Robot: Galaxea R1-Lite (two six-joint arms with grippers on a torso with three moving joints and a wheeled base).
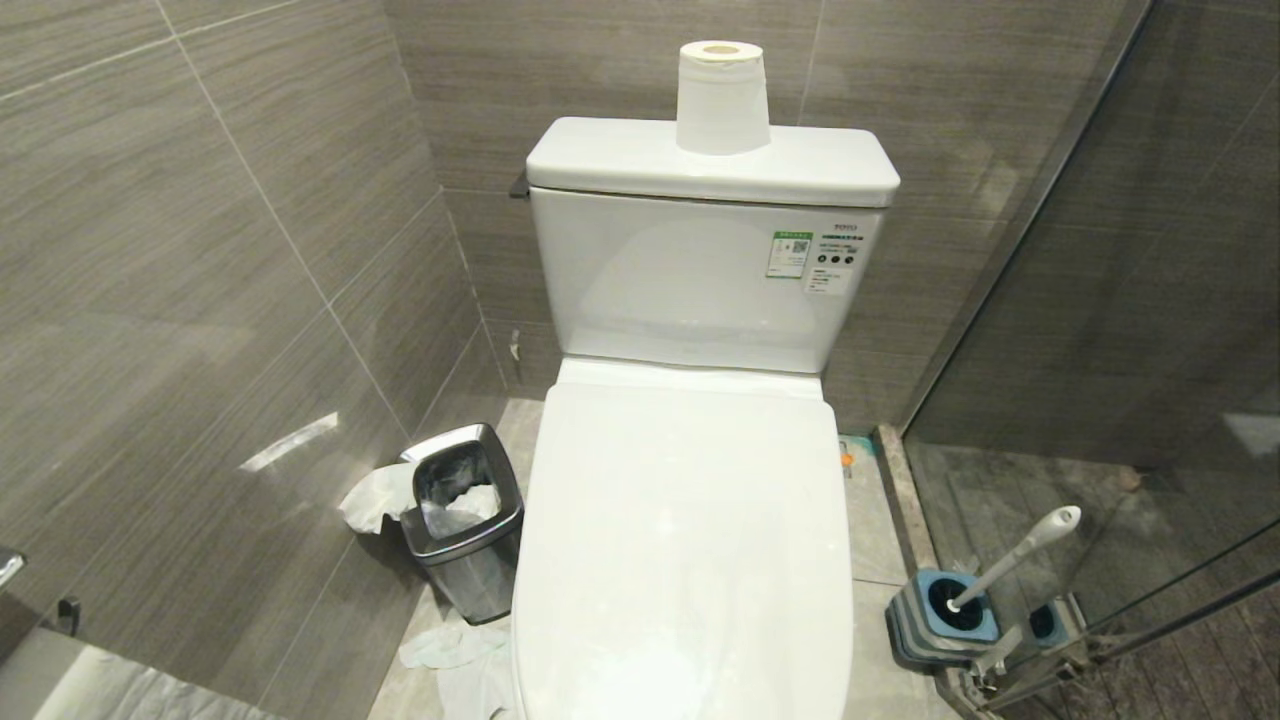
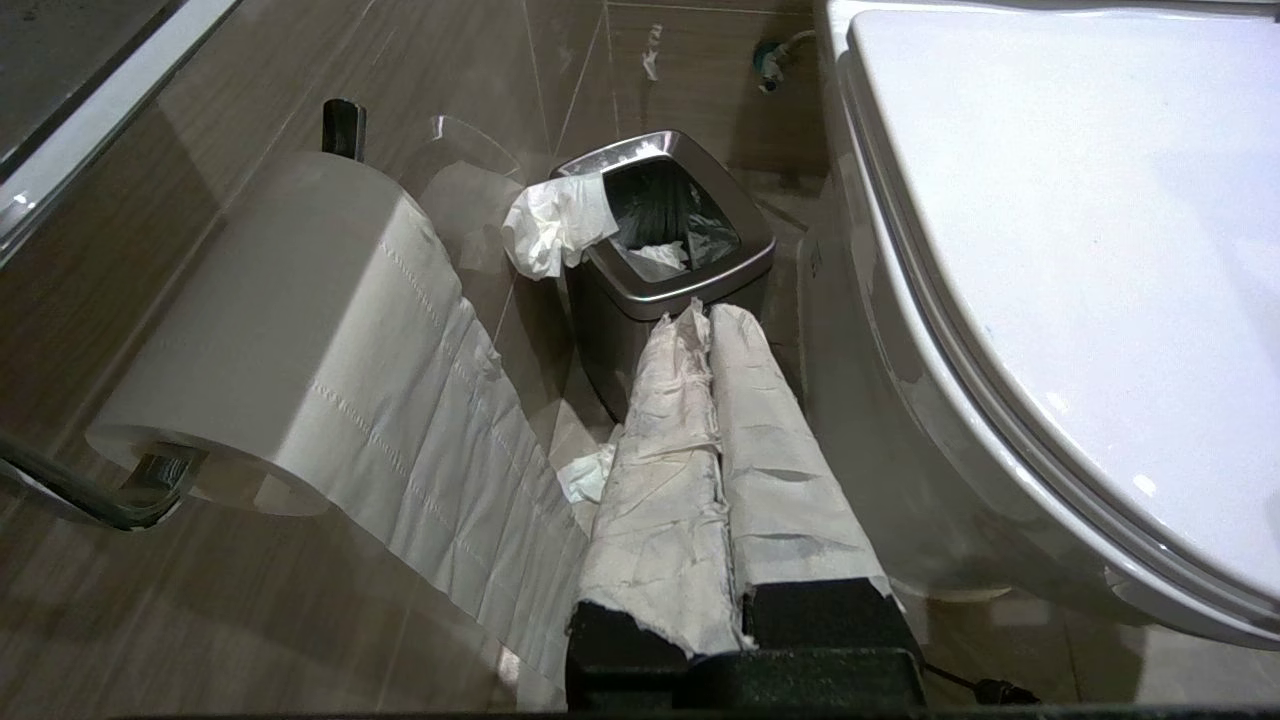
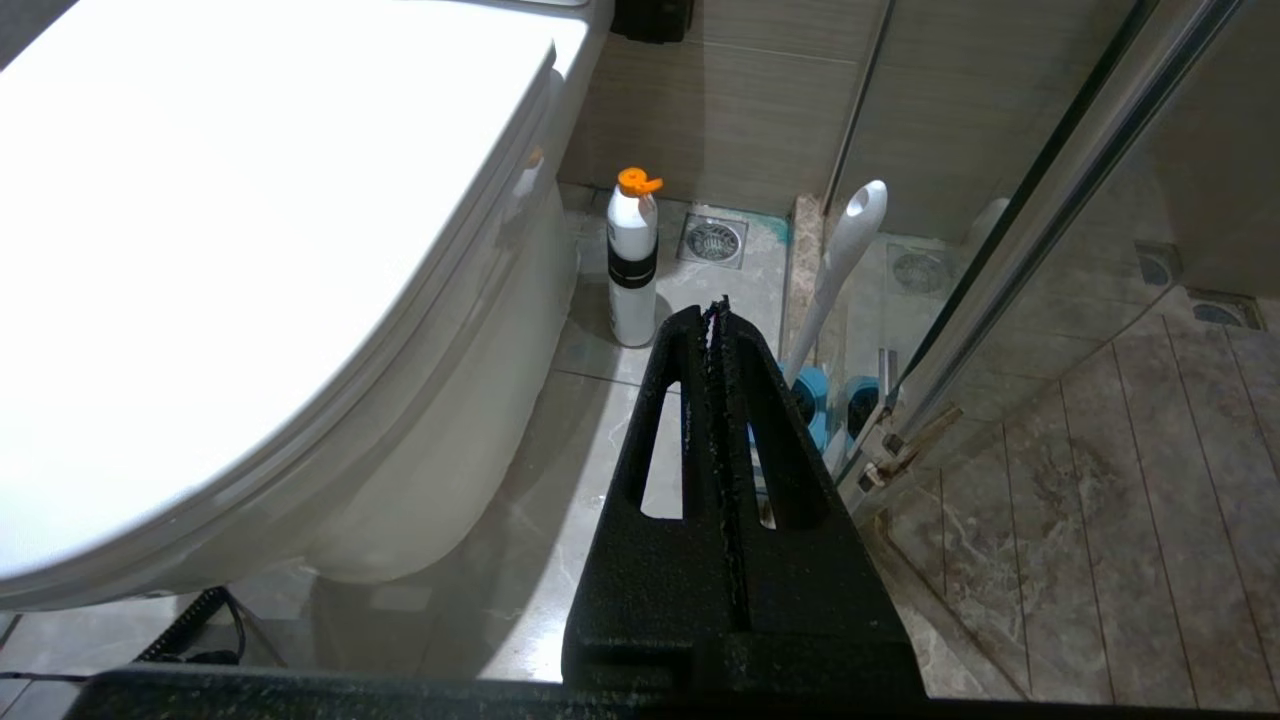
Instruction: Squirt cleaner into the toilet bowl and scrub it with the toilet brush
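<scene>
The toilet's white lid [image 1: 685,540] is down, so the toilet bowl's inside is hidden; its outer wall [image 3: 450,440] shows. The toilet brush [image 1: 1015,555] leans in its blue-and-grey holder [image 1: 945,610] on the floor right of the toilet; its handle [image 3: 845,250] also shows in the right wrist view. A white cleaner bottle [image 3: 633,260] with an orange cap stands beside the bowl. My left gripper [image 2: 705,315], its fingers wrapped in white paper, is shut and empty, left of the toilet. My right gripper [image 3: 718,305] is shut and empty, above the floor near the brush.
A steel-rimmed waste bin [image 1: 465,520] with tissue stands left of the toilet, with loose tissue [image 1: 460,650] on the floor. A paper roll [image 1: 722,98] sits on the tank, another roll [image 2: 290,330] hangs on the left wall. A glass shower partition [image 1: 1100,300] closes the right side.
</scene>
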